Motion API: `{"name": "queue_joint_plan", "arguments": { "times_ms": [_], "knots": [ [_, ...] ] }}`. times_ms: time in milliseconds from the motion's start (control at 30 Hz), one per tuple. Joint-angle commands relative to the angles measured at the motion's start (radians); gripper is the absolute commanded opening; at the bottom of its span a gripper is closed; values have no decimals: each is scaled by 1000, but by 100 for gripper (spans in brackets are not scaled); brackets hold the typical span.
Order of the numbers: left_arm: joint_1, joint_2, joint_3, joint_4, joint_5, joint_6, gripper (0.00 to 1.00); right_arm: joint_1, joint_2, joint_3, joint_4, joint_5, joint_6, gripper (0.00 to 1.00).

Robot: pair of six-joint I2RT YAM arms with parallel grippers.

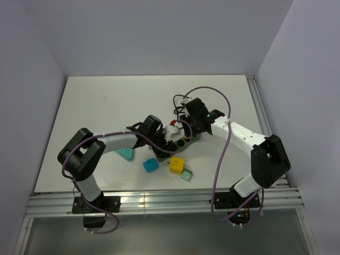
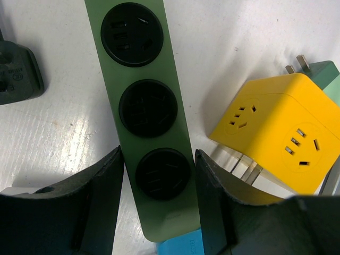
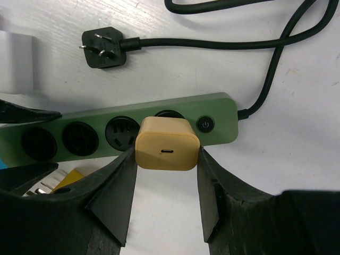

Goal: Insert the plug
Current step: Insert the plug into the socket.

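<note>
Pinching the tan square charger plug (image 3: 167,143) between its fingers (image 3: 114,186), the right gripper (image 3: 166,155) holds it at the green plastic power strip (image 3: 218,114), midway between the table's side edges. The left gripper (image 2: 159,159) clamps the strip's other end. Misaligned prongs could jam and skid the strip.

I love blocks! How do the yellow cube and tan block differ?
The yellow cube shows socket holes on two faces; the tan block shows one small slot. The right end effector grips the tan block; the yellow cube lies loose. Both have rounded corners.
</note>
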Motion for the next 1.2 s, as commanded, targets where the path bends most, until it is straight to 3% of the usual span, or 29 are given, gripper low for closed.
{"name": "queue_joint_plan", "arguments": {
  "times_ms": [0,533,1167],
  "knots": [
    [-24,14,4,36,27,69,49,6,14,43,15,25,-25,0],
    [-26,15,6,30,36,75,49,43,71,58,-1,87,-39,0],
    [-40,12,1,36,13,75,48,84,183,167,-139,89,-69,0]
  ]
}}
